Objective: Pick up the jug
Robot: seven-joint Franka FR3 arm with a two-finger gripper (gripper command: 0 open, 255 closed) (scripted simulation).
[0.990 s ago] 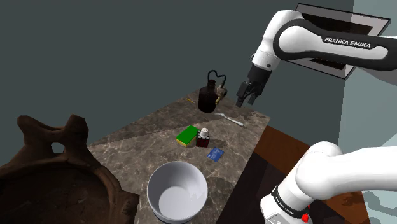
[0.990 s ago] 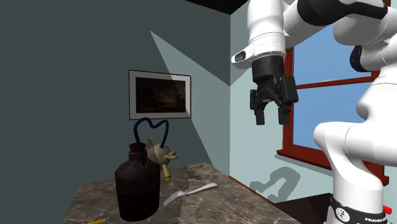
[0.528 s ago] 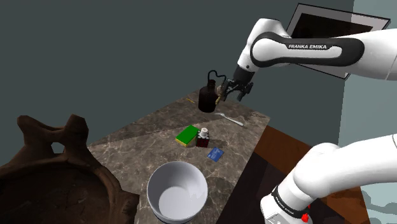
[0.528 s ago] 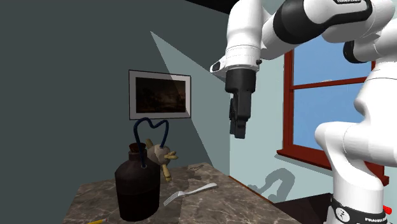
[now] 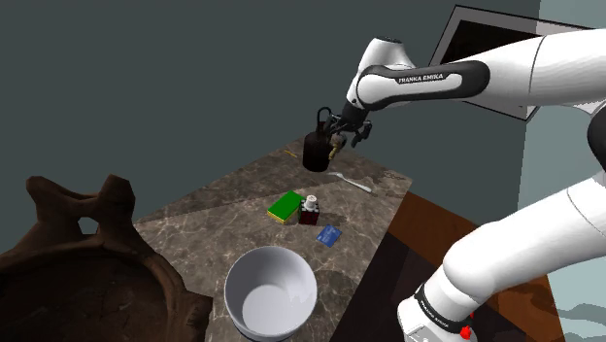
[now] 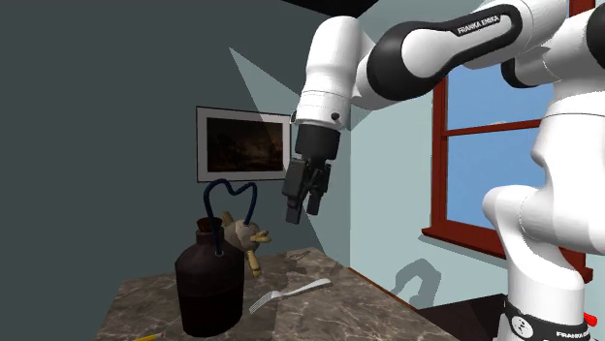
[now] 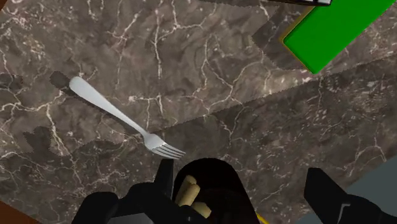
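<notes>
A: Now, jug (image 5: 315, 152) first. Position?

B: Near-black jug, upright, at the far end of the marble tabletop (image 5: 209, 209), close to the corner. A dark blue looped handle rises from its neck. Not held.

A: Gripper (image 6: 302, 211)?

B: 2 black fingers spread apart, holding nothing. Second exterior view: it hangs higher than the jug, to that view's right, clear of the handle. Shoulder view: just beside the jug's top, on that view's right. Wrist view: a dark rounded body sits low between the fingers, nearer 1 of them; contact cannot be judged.

A: Neighbours?

B: Tan toy figure (image 6: 248, 238) just behind the jug; touching or not, cannot tell. 1 silver fork (image 7: 121, 114) lies flat near the jug, tines toward it. Nearer the shoulder camera: green block (image 5: 285, 206) with a yellow edge, and a small dark red bottle (image 5: 311, 210) with a pale cap just beside it. A blue card (image 5: 329, 234) lies near those 2. White bowl (image 5: 271, 290) at the near end, well apart from the jug. Large brown clay vessel (image 5: 78, 262) at the shoulder view's lower left.

A: Background?

B: Framed dark picture (image 6: 242, 143) on the grey wall; red-framed window (image 6: 490, 126) at the second exterior view's right.
</notes>
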